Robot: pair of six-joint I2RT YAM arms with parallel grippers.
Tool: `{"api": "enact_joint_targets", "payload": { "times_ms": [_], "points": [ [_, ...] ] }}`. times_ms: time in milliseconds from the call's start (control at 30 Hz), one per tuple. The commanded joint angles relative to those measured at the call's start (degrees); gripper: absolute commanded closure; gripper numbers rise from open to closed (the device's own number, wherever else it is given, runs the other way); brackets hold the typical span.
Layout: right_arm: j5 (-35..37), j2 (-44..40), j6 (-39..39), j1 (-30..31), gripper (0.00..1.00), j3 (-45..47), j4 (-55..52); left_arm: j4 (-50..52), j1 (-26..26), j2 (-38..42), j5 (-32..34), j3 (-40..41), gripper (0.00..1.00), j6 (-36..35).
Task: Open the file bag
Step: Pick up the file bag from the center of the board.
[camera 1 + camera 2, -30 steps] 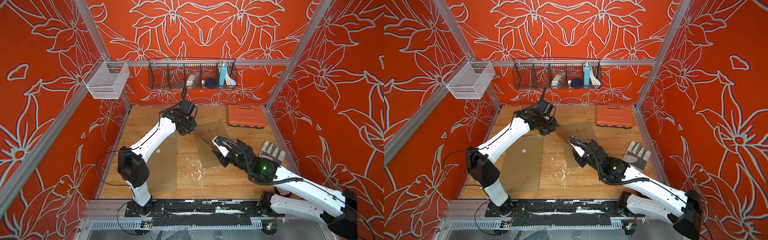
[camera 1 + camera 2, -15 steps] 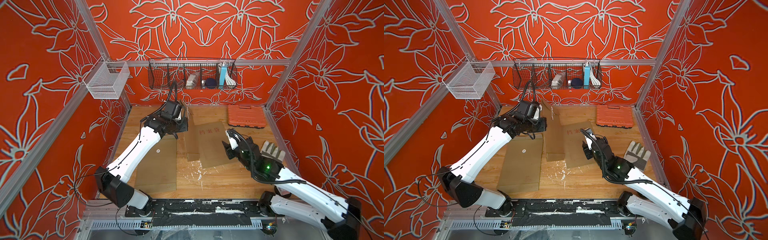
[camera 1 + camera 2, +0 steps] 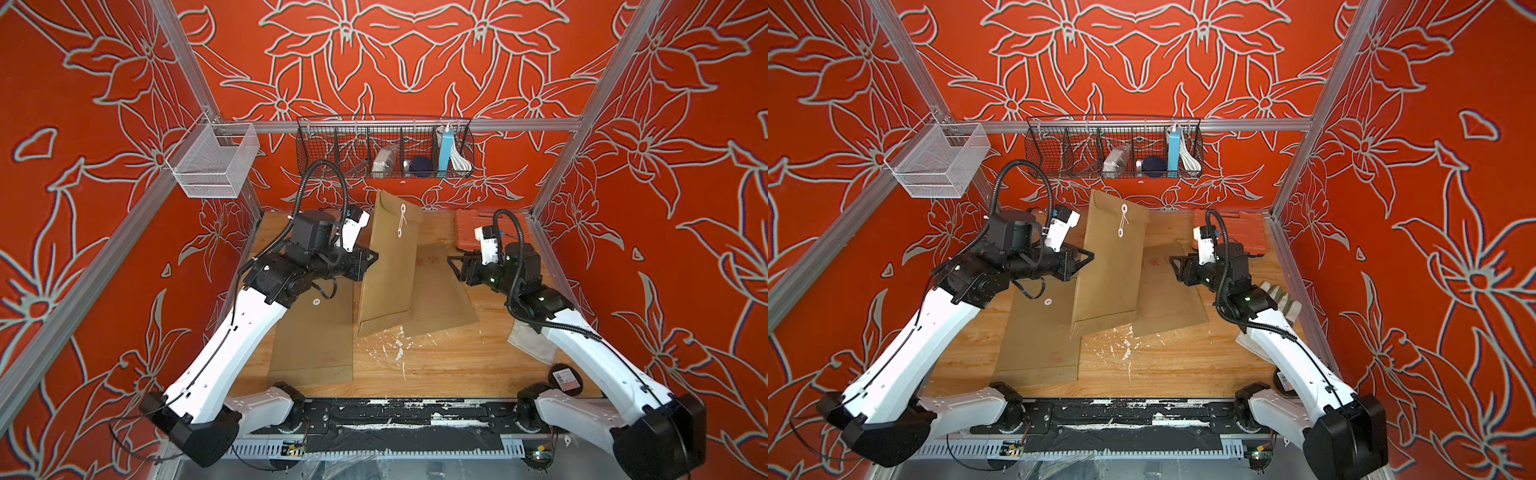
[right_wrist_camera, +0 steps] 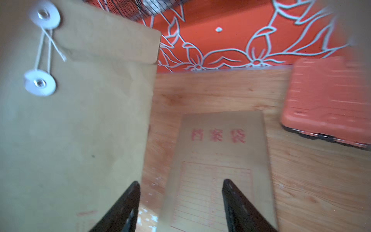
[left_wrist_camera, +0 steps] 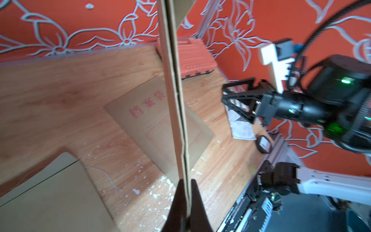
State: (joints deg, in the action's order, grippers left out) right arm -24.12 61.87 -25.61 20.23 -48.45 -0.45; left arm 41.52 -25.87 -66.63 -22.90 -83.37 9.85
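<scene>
1. In both top views the file bag [image 3: 388, 266] stands almost upright over the middle of the table [image 3: 436, 361], with its flap end toward 12 o'clock. My left fingers [image 3: 365, 259] are pressed tight on its 9 o'clock edge. My right fingers [image 3: 1179, 270] are spread wide and hold nothing. They sit near its 3 o'clock side, not touching it. I hold the bag by one edge only, so a push from 3 o'clock could swing or buckle it. I cannot tell whether its lower end rests on the table.

2. In the left wrist view the bag's edge [image 5: 172, 80] runs straight out from between my left fingers [image 5: 176, 204], which meet on thin paper. That pinch is narrow. If I tug the closure hard, the paper may slide out or tear where I grip it.

3. In the right wrist view my right fingers [image 4: 124, 204] frame a gap beside the bag [image 4: 80, 130], not around it. The string [image 4: 37, 60] is looped between two white discs, and the flap lies shut.
   - The string is fine and lies flat on the paper. Closing on it, I may catch the flap or a disc instead and crease the bag.
   - A second file bag [image 4: 218, 160] lies flat on the table straight ahead of the gap. If I reach low, I could grab that one by mistake.
</scene>
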Motion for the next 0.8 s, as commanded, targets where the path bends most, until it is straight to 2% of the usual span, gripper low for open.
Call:
{"api": "enact_joint_targets", "payload": {
  "times_ms": [0, 133, 400, 567, 667, 767],
  "points": [
    [-19.32, 0.79, -12.80, -2.82, 0.27, 1.50, 16.61, -6.76, -0.11, 3.72, -8.54, 0.74, 1.00, -0.28],
    [-23.70, 2.13, -18.24, -3.27, 0.16, 1.12, 23.97, -9.82, -0.02, 6.02, -11.30, 1.48, 1.00, 2.21],
    [-31.68, 8.24, -34.64, -3.44, 0.17, -0.35, 45.52, -14.62, -0.10, 7.10, -16.20, 2.22, 1.00, 4.73],
    [-33.22, 11.18, -42.35, -3.53, 0.34, -1.55, 54.32, -17.95, -0.08, 7.84, -16.52, 3.72, 1.00, 6.01],
    [-33.36, 11.60, -43.83, -3.61, 0.51, -2.09, 55.99, -16.12, -0.07, 7.43, -11.67, 3.35, 1.00, 5.66],
    [-33.70, 11.29, -43.75, -3.83, 0.62, -2.43, 55.83, -14.16, 0.15, 6.59, -8.36, 2.40, 1.00, 5.49]
  ]
}}
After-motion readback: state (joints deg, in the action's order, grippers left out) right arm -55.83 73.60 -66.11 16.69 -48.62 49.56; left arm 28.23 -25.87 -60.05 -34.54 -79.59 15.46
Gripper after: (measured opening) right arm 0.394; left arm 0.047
